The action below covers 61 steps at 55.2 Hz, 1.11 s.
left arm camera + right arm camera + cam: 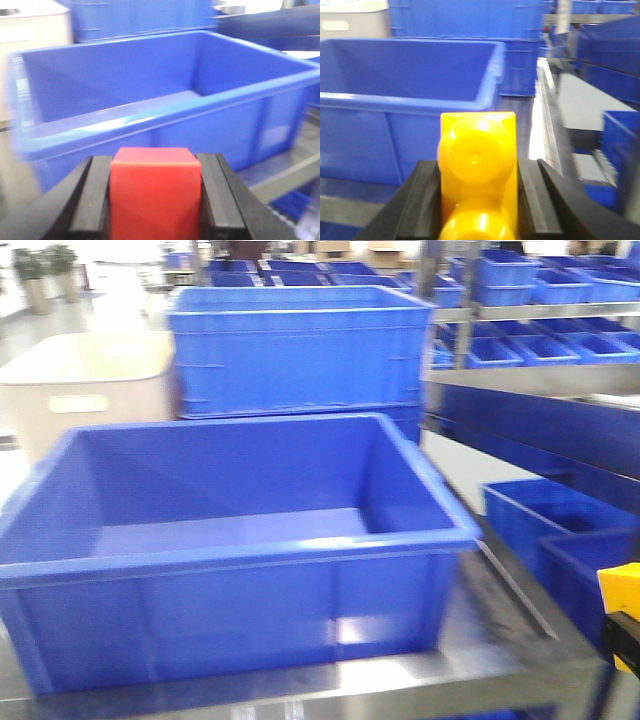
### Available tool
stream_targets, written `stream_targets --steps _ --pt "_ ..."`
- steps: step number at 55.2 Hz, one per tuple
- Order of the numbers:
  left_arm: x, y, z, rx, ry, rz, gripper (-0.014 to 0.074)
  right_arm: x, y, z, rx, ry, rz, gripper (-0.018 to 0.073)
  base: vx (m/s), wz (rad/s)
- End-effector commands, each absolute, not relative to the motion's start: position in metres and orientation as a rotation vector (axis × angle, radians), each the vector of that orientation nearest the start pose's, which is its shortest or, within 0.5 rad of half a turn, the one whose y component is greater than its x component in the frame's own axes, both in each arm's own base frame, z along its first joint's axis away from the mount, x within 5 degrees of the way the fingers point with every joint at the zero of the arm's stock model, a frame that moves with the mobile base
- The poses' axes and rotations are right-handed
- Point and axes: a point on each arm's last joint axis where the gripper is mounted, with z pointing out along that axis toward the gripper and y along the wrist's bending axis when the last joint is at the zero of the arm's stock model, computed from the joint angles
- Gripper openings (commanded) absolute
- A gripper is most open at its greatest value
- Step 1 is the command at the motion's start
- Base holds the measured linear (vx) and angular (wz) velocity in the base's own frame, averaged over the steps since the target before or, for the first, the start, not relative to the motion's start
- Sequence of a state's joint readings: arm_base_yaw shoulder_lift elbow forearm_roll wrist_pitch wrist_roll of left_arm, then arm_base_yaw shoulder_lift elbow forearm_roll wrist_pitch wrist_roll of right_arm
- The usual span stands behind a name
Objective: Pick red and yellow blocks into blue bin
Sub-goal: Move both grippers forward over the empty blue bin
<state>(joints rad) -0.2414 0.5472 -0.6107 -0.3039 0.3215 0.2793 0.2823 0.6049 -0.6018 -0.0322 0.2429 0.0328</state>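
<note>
Standing behind the blue bin (230,552) are a taller blue crate (290,350) and a cream tub (85,380). The red cube (155,200) is clamped in the left gripper (155,167), the yellow brick (477,150) in the right gripper (479,172), both held outside the bin.

L gripper (155,161): both black fingers (98,200) pressed flat vs. opposite sides of the red cube (155,200), one each side. Cube sits square btwn them, its far edge just past the fingertips. Fingers approx. parallel, pointing fwd.

R gripper (478,165): same grip. Fingers (427,200) clamp the L & R faces of the yellow brick (477,145), studs facing the wrist cam, brick sticking out well beyond the fingertips.

Front view: only a sliver of the R gripper at lower-right edge, yellow over black. Too cropped to read pose.
</note>
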Motion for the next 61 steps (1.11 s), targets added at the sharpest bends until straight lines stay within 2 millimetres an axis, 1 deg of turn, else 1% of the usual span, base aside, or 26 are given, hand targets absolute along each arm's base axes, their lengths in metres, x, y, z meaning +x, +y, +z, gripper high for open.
stream_targets --steps 1,13,24,47,56,61 --pt "0.1078 -0.0347 0.3634 0.238 1.619 -0.277 0.0002 0.123 0.0348 0.3616 -0.234 1.604 0.199 -0.001 0.17 0.48" --pt "0.1078 -0.0347 0.3634 0.238 1.619 -0.277 0.0002 0.123 0.0348 0.3616 -0.234 1.604 0.199 -0.001 0.14 0.4" --pt "0.1078 -0.0347 0.3634 0.238 1.619 -0.277 0.0002 0.123 0.0348 0.3616 -0.234 1.604 0.199 -0.001 0.07 0.22" --pt "0.1078 -0.0346 0.3636 0.237 1.617 -0.276 0.0002 0.123 0.0348 0.3616 -0.234 1.604 0.199 -0.001 0.01 0.02" --pt "0.1085 -0.0329 0.3694 0.212 1.555 -0.267 0.0002 0.123 0.0348 0.3616 -0.234 1.604 0.199 -0.001 0.0 0.0" --pt "0.1086 -0.0327 0.3699 0.209 1.55 -0.266 0.0002 0.123 0.0349 0.3629 -0.23 1.591 0.204 -0.001 0.0 0.0"
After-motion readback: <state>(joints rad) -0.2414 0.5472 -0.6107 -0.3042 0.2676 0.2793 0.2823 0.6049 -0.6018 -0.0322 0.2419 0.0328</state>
